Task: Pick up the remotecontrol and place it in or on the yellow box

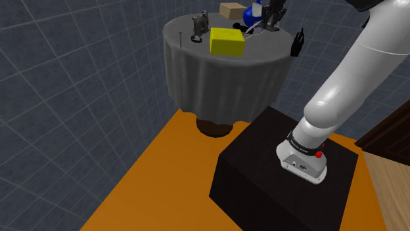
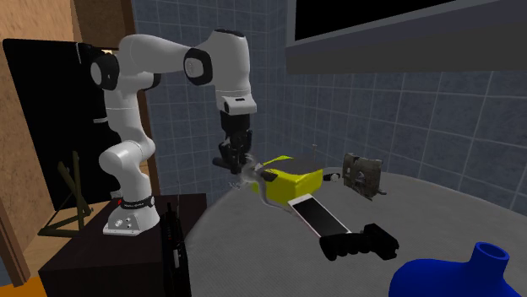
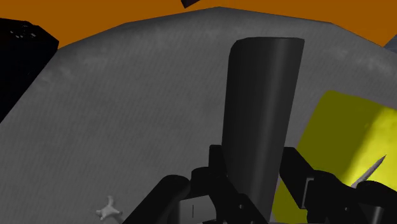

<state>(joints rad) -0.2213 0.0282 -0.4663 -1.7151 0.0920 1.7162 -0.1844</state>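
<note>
Yellow box (image 1: 227, 41) x1, remote (image 3: 264, 108) x1

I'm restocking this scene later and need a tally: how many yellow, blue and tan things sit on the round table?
Yellow box: 1
Blue vase: 1
Tan box: 1
Total: 3

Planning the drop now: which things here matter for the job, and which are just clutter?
Job: remote control, clasped in the gripper; yellow box.
Lying about: flat white slab, blue vase, small white star-shaped piece, tan box.
</note>
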